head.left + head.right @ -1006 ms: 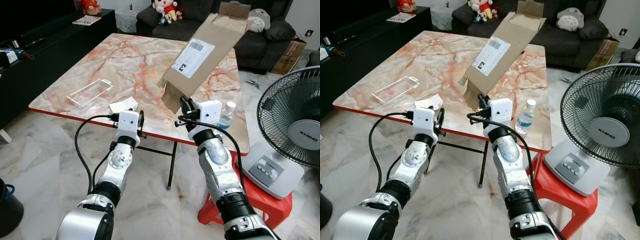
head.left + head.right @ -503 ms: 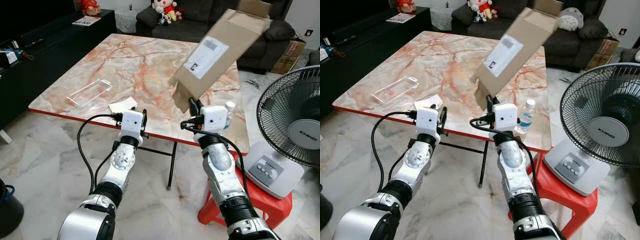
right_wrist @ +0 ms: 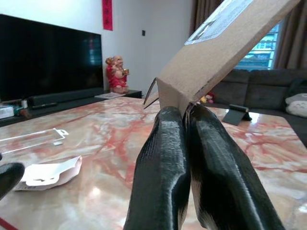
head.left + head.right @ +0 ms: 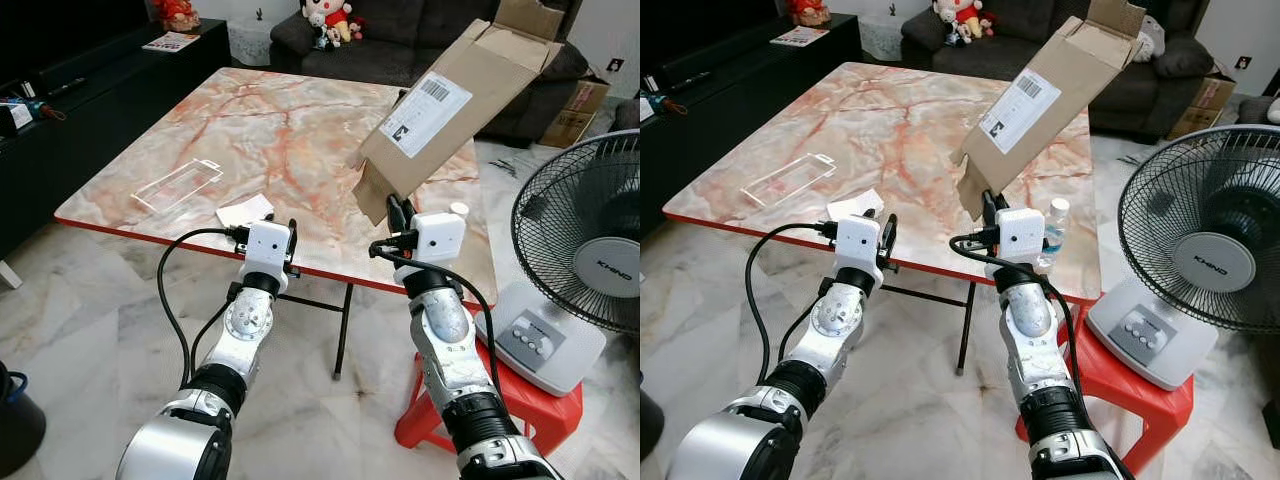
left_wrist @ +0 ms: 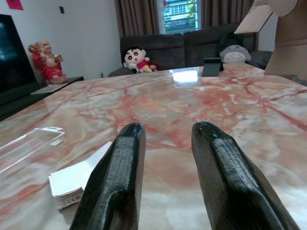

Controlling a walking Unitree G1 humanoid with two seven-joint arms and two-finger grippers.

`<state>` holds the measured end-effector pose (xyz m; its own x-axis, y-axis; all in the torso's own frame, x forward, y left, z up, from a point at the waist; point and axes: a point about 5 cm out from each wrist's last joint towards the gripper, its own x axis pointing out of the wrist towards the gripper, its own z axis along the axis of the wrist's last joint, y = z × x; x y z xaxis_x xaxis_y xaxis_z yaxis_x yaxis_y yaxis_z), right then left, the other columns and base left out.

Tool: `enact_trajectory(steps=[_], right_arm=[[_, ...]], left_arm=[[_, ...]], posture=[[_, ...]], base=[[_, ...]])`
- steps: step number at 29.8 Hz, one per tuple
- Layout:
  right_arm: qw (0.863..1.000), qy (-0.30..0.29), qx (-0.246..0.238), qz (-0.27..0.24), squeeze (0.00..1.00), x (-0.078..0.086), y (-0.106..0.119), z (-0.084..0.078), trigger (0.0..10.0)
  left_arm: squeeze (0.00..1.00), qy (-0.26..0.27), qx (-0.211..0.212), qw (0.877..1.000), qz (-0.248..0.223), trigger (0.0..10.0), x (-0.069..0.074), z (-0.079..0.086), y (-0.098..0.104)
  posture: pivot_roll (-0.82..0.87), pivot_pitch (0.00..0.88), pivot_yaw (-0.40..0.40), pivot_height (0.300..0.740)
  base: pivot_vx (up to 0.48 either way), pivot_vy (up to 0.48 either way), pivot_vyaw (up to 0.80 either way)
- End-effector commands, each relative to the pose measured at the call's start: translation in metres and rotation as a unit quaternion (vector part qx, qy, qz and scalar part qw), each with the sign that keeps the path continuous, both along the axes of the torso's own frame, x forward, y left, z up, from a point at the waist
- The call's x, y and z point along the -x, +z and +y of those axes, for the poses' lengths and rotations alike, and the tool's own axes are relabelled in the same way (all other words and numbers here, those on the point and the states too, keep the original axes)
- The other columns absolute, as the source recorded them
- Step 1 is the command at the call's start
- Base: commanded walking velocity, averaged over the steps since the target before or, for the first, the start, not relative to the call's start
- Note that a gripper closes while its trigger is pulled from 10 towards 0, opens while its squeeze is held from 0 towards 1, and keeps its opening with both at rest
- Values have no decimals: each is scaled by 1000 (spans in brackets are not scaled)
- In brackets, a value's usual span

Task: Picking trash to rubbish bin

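Right wrist: hand (image 3: pixel 188 115) pinching cardboard box (image 4: pixel 455 95)

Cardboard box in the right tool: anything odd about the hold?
Yes. The right tool pinches the box only by a bottom corner flap, so it leans far out, tilted above the table, flaps hanging open.

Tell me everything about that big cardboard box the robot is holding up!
The cardboard box is brown, long and flattened, with open flaps at its top end and a torn-looking bottom flap. A white shipping label with a barcode and black print is stuck on its face. It is held up in the air, tilted, leaning up and away over the marble table. The right gripper pinches its lower corner between shut fingers; nothing else touches it.
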<state>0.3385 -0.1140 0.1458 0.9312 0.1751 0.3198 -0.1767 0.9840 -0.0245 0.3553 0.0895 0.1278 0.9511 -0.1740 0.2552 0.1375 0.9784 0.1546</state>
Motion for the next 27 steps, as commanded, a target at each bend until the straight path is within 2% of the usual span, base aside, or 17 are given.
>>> enact_trajectory(steps=[1, 21, 23, 27], right_arm=[[1000, -5, -7, -10, 0, -2, 5, -3, 10000], [999, -10, -31, -6, 0, 1, 3, -8, 10000], [999, -18, -43, 1, 0, 0, 1, -12, 10000], [999, -26, -37, 6, 0, -1, -1, -19, 10000]], left_arm=[[0, 0, 4, 1000, -10, 10000, 1, -1, 2], [0, 11, 5, 1000, -12, 10000, 1, 1, 2], [0, 11, 4, 1000, -8, 10000, 1, 2, 1], [0, 11, 2, 1000, -2, 10000, 1, 2, -2]], posture=[[-178, 0, -27, 740], [-174, 0, -42, 740], [-177, 0, -41, 740], [-180, 0, -41, 740]], base=[[-251, 0, 0], [-256, 0, 0], [-259, 0, 0], [-128, 0, 0]])
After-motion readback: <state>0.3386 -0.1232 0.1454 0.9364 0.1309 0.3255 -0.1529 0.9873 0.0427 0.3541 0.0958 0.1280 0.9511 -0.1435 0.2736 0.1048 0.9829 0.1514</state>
